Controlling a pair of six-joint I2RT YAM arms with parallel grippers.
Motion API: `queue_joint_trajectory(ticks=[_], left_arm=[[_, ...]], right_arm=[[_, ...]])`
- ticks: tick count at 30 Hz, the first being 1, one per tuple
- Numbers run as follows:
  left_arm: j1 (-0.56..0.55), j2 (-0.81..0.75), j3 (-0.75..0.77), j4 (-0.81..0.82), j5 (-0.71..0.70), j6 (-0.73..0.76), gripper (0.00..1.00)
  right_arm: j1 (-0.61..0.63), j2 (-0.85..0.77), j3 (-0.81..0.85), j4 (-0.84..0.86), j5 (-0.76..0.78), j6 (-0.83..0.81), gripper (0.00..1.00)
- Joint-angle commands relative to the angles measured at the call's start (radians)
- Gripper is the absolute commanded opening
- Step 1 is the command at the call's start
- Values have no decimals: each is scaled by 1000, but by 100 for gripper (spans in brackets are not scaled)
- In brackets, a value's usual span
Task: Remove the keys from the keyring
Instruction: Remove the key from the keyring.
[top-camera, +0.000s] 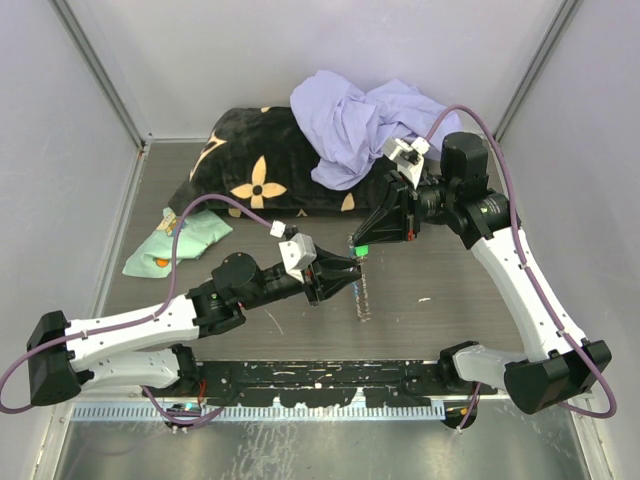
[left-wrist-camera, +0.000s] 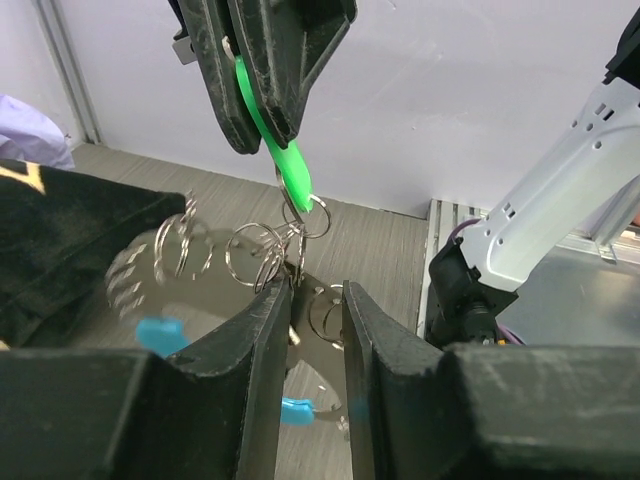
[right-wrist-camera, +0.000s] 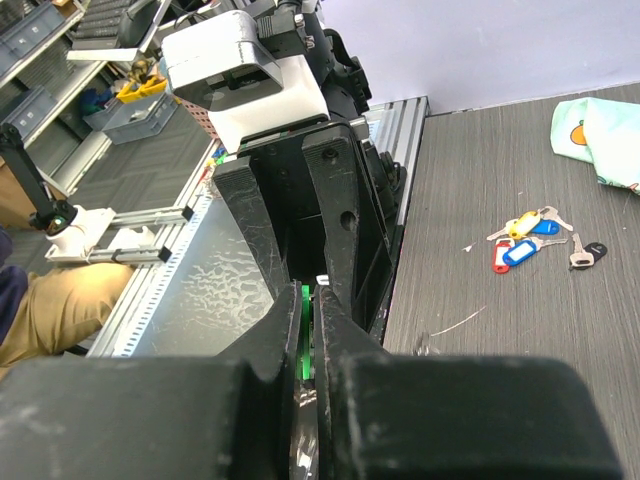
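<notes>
1. Already, four keys (right-wrist-camera: 522, 238) with yellow, blue and red tags are lying loose on the table (right-wrist-camera: 520, 380), well off to one side of the right gripper (right-wrist-camera: 308, 300). A dark-headed key (right-wrist-camera: 583, 255) is lying just beyond them.
2. A green-tagged key (left-wrist-camera: 283, 150) is being pinched between the pressed-together jaws of the right gripper. It is being judged as still linked to the keyring (left-wrist-camera: 268, 250), which is hanging just below those jaws, so at least this key is left to free.
3. The left gripper (left-wrist-camera: 317, 300) is being held right under the rings, its fingers narrowly parted around them. Nothing is being clamped yet.
4. The freed keys are being shown only by the right wrist view. The linked rings are being shown clearly only by the left wrist view. From above, the keyring is being made out only as a thin dangling strand.
</notes>
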Motion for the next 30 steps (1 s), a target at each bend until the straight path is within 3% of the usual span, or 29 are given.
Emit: queue_joint_trajectory(ticks=[1,30], left_arm=[[4,-3,35,89,-29,-5,29],[4,13,40,120,-4,-1,28]], right_arm=[[9,-34,1,39,-65,10,1],[12,-33,1,39,-66,12,1]])
